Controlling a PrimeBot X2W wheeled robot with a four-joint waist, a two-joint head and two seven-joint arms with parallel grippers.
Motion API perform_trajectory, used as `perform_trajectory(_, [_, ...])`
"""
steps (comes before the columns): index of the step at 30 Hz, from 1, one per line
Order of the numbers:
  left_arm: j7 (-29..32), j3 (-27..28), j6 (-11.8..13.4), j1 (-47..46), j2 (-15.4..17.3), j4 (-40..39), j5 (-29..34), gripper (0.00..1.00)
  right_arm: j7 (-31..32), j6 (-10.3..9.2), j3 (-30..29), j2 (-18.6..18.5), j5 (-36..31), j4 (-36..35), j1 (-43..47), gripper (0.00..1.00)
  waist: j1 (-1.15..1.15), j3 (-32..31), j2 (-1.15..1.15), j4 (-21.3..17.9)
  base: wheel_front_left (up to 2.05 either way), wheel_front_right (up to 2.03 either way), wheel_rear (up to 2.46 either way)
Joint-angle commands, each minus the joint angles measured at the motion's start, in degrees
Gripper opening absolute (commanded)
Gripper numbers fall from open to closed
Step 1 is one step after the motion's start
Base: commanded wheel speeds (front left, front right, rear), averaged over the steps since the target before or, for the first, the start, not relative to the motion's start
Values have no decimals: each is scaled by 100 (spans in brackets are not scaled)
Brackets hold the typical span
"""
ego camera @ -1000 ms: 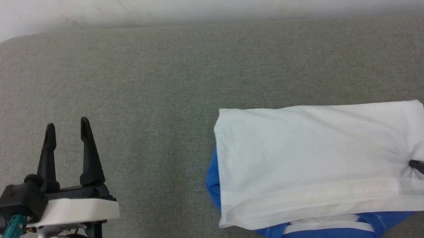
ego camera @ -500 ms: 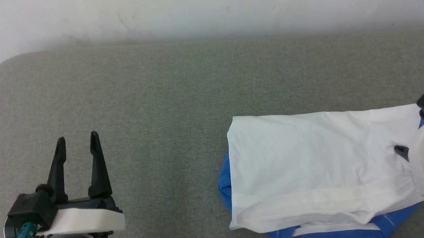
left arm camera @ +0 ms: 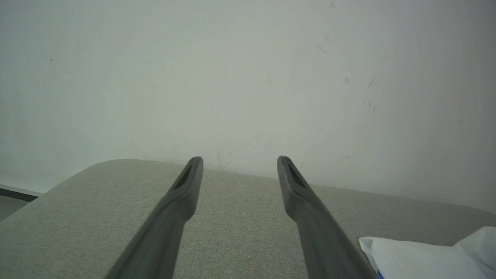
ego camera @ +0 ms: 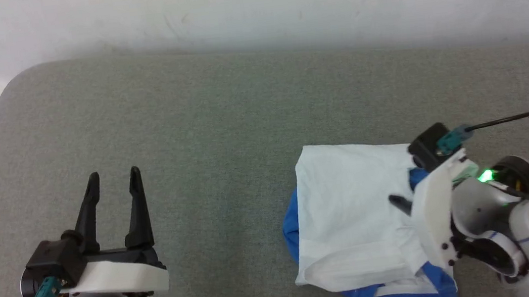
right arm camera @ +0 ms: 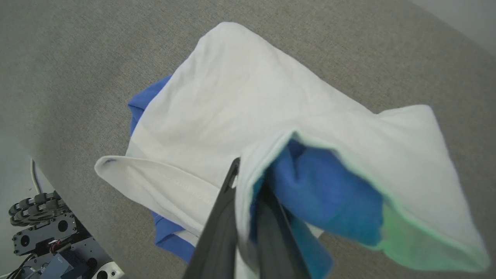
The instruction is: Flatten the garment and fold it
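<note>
- One grey table (ego camera: pixel 181 118) carries everything. Its far edge runs along a pale wall (ego camera: pixel 247 1), and most of its top is bare.
- On the table's right half, nearer the front edge, lies the garment (ego camera: pixel 346 209). Its white body is folded into a band, with blue showing at its left end and along its near edge.
- The garment's right end is raised off the table and curls over toward the left. In the right wrist view, blue cloth shows under the white layer.
- The right gripper (ego camera: pixel 399 201) pinches that raised end, jaws nearly together, with the white hem and some blue cloth between them.
- The left gripper (ego camera: pixel 113 175) hovers over the front-left part of the table, well apart from the garment, jaws wide and empty.
- The step in hand looks like the crosswise fold, laying the right end over the left end.
- To do it well, carry the end high enough that the hanging layer clears the lower one and does not drag it into wrinkles.
- Aim the held edge at the left end's edge, lower it until it touches, and only then let go.
- The grip sits at one point near the front, so the far corner sags and may land askew. The free gripper could hold down the left end or smooth the top afterwards.
</note>
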Motion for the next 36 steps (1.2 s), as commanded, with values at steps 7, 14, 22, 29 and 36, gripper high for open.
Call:
perform_trajectory(7, [-27,-100,-67,-72,-21,86,67,100,-399,-11,645,228,-119,942,-529,0,0,181,-1,264,0,0,0])
perform_trajectory(14, [-27,-222,-109,-204,-65,146,64,100,-844,-11,1019,439,-76,1951,-917,0,0,371,-1,495,0,0,0])
perform_trajectory(22, [-27,-205,-127,-205,-105,213,52,100,-1133,-11,1378,475,-72,2535,-1174,100,0,388,-1,484,0,0,0])
perform_trajectory(29, [-27,-215,-164,-271,-110,249,47,100,-1465,-11,1855,499,93,2184,-1494,100,0,302,-1,399,0,0,0])
perform_trajectory(36, [-27,-210,-184,-232,-89,295,53,100,-1691,-11,2244,533,224,1732,-1739,100,0,160,-1,295,0,0,0])
